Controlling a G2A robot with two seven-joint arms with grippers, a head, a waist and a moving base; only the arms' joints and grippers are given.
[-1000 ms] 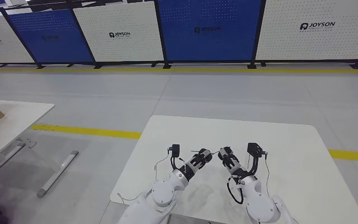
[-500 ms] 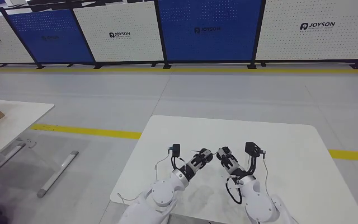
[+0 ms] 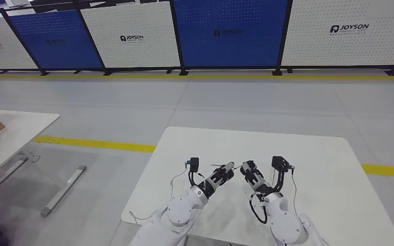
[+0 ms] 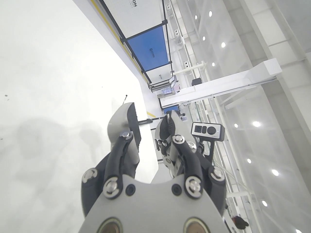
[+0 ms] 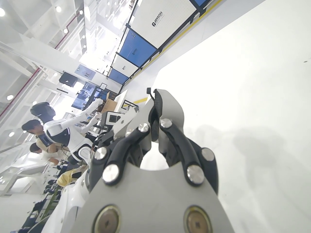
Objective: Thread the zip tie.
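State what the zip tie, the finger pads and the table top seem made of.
Zip tie: probably nylon plastic; a thin, black, matt strip.
Finger pads: likely rubber; black, ribbed faces on pale fingers.
Table: smooth, plain white top with no grain, maybe laminate or painted board; the look leaves it open.

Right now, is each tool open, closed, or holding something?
Left tool: open.
Right tool: closed on the zip tie.
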